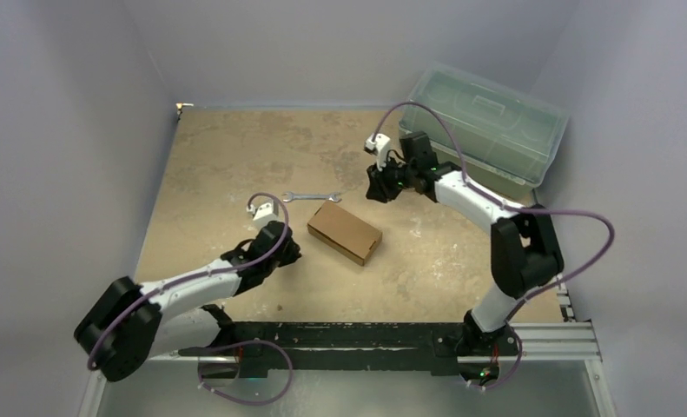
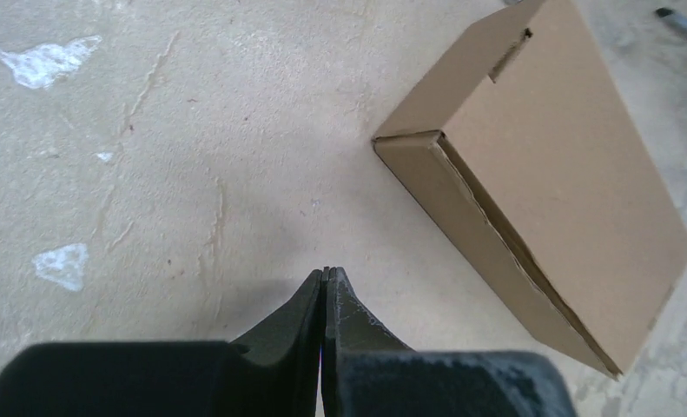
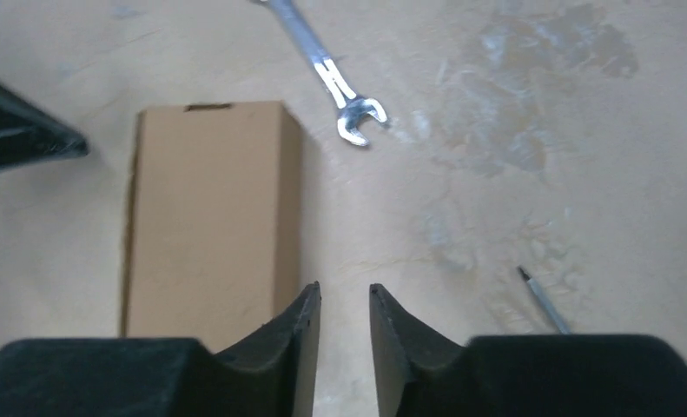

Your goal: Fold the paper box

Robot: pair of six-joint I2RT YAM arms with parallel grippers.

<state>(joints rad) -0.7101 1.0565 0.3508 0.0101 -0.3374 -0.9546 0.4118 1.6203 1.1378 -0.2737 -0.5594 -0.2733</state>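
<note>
The paper box (image 1: 345, 232) is lying closed and flat on the table (image 1: 227, 156) — plain brown cardboard, with a slot cut near one end and a lid seam running along its long side. It is sitting just ahead-right of the left claw (image 2: 325, 274) and back-left of the right claw (image 3: 344, 295), touching neither. The right wrist and top views are showing the wrench (image 3: 322, 65) clearly, beyond the box. The left arm is reaching low, fingers pressed together on nothing — the right arm is bending down, fingers slightly apart, empty.
</note>
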